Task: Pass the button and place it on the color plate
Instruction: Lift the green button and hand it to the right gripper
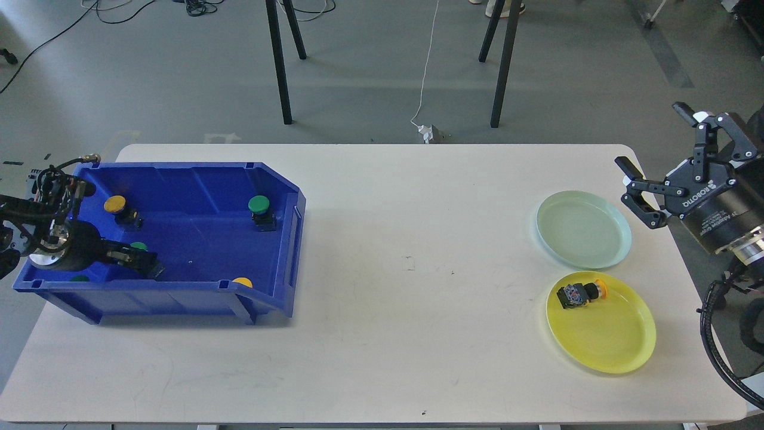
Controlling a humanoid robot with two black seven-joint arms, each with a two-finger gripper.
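Observation:
A blue bin (286,239) on the table's left holds several push buttons: yellow-capped ones (114,204) (242,281) and green-capped ones (258,205) (79,278). My left gripper (143,263) is low inside the bin's left front part, right at another green button (138,246). Its dark fingers hide whether they hold that button. My right gripper (652,134) is open and empty, in the air beyond the table's right edge. A pale green plate (584,229) is empty. A yellow plate (609,340) holds a yellow button (580,294) lying on its side.
The white table (406,310) is bare between the bin and the plates. Black stand legs (280,65) and a white cable (425,71) are on the floor behind the table.

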